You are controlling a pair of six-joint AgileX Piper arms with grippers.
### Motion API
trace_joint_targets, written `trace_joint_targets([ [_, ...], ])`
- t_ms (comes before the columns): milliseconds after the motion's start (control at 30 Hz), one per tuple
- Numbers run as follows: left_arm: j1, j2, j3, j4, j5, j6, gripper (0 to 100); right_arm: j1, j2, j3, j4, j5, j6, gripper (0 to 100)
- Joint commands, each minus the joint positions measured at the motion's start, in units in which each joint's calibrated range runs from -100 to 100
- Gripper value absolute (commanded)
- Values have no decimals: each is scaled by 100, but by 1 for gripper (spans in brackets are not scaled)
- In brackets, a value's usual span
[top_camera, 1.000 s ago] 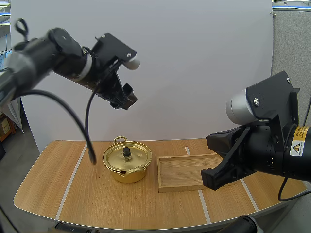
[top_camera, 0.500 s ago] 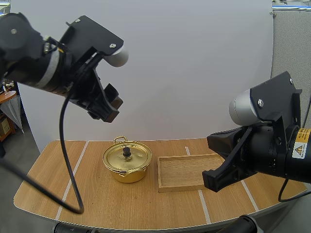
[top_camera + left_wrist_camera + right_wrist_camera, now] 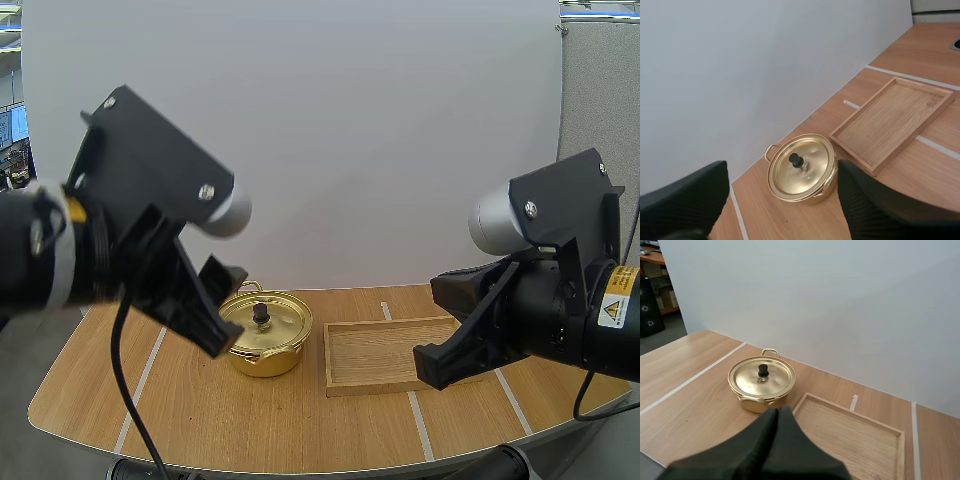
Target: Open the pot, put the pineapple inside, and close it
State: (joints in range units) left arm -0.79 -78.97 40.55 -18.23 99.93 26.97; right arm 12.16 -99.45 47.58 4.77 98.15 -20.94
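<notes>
The pot [image 3: 268, 338] is round, shiny gold metal with thin loop handles. Its domed lid [image 3: 801, 167] is on, topped by a black knob [image 3: 763, 371]. It sits on the wooden table [image 3: 300, 425], toward the far side, just left of a shallow rectangular wooden tray [image 3: 380, 358]. White tape lines [image 3: 140, 385] cross the tabletop.

The left gripper [image 3: 220, 310] hangs in the air well short of the pot, to its near left, its ribbed fingers [image 3: 875, 200] wide apart and holding nothing. The right gripper [image 3: 776, 415] is at the tray's near right, well apart from the pot, its fingers pressed together into one dark wedge with nothing between them.
</notes>
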Motion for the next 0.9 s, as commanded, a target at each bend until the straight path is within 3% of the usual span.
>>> trace_joint_targets([
  [0,-3,-856,192,-147,7,-357,62,-170,-55,15,14,40,-24,0],
  [167,-3,-1440,192,-371,7,-370,0,-271,-55,30,176,146,10,0],
  [600,-3,-2103,272,-481,7,-1108,0,-499,-55,30,137,71,478,0],
  [733,-3,-2103,673,-350,-1284,-1333,0,-499,-55,230,33,-1482,501,0],
  [867,-3,-2103,1497,-275,-3841,-1901,0,-499,-55,1003,-165,-3382,501,0],
])
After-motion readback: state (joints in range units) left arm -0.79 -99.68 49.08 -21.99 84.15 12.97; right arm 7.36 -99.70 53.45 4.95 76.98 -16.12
